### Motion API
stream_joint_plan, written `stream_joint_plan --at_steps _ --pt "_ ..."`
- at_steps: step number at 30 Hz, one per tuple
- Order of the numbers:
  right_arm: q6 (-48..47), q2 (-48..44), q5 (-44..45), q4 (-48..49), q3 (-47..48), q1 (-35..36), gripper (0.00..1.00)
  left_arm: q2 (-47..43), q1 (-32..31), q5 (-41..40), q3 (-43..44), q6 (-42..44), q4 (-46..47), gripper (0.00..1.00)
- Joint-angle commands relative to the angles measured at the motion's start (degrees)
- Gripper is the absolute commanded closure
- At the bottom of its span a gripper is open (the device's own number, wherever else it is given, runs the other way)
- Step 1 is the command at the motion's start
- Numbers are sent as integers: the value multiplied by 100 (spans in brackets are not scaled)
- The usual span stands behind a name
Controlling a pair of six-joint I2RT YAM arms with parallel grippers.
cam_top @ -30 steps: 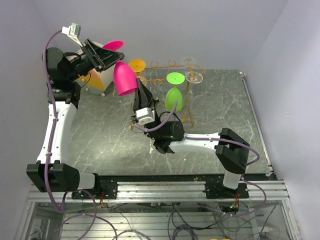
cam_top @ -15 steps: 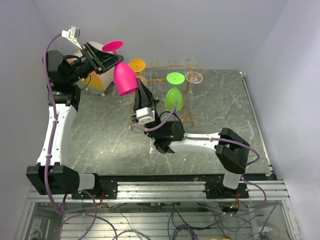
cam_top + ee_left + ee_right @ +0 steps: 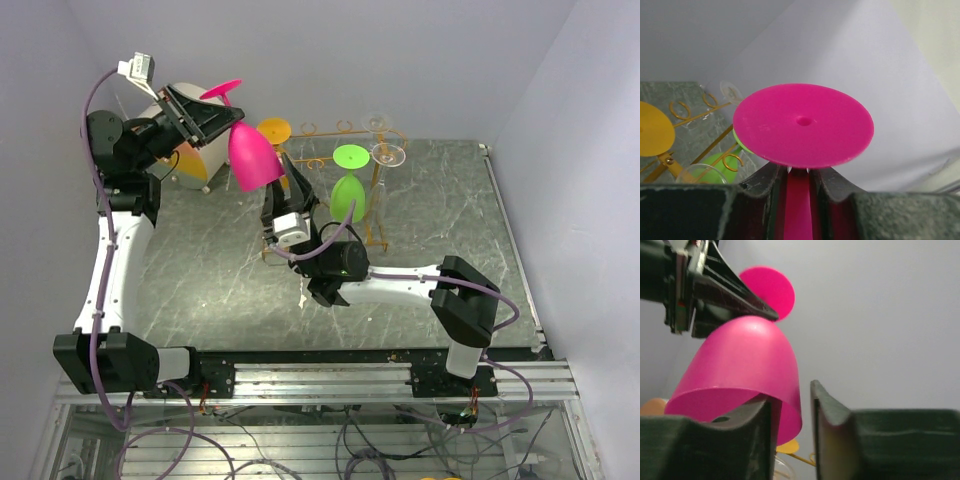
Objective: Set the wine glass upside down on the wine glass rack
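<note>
- Pink, opaque and smooth, the wine glass [image 3: 252, 158] hung upside down in the air over the 11 o'clock part of the grey marbled table [image 3: 440, 200]. Its dome-shaped bowl faced mouth down and its flat round foot was on top.
- The left gripper [image 3: 799, 172] was clamped on the thin pink stem just under the foot, with one matte black finger [image 3: 762, 187] pressed to each side of it.
- The right gripper [image 3: 790, 432] reached up at the bowl from about its 5 o'clock side. Its black jaws stood a little apart with the bowl's thin rim in the gap. The wall lay against one finger [image 3: 740, 440], and a strip of background showed before the other.
- The orange-gold thin-wire wine glass rack [image 3: 344, 127], with small round loops along its top rail, stood at 12 o'clock on the table. It was just to the 3 o'clock side of the pink bowl and apart from it.
- On the rack a glossy green glass [image 3: 347, 195] hung upside down near the middle.
- An orange glass [image 3: 273, 130] sat at the rack's 9 o'clock end, nearest the pink bowl, and a clear glass [image 3: 388, 153] sat toward its 3 o'clock end.
</note>
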Motion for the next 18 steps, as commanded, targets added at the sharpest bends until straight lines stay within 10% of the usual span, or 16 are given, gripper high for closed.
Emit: stream_joint_plan --at_steps 1,8,18 --pt "116 -43 195 1623 3 -45 57 -198 61 398 396 -513 -19 93" --pt "384 -576 196 1119 -434 -49 1 81 103 636 1733 2258 -2591 93" --pt "2009 -3476 311 -1814 -1850 -41 0 304 -846 -264 3012 5743 -6218 93"
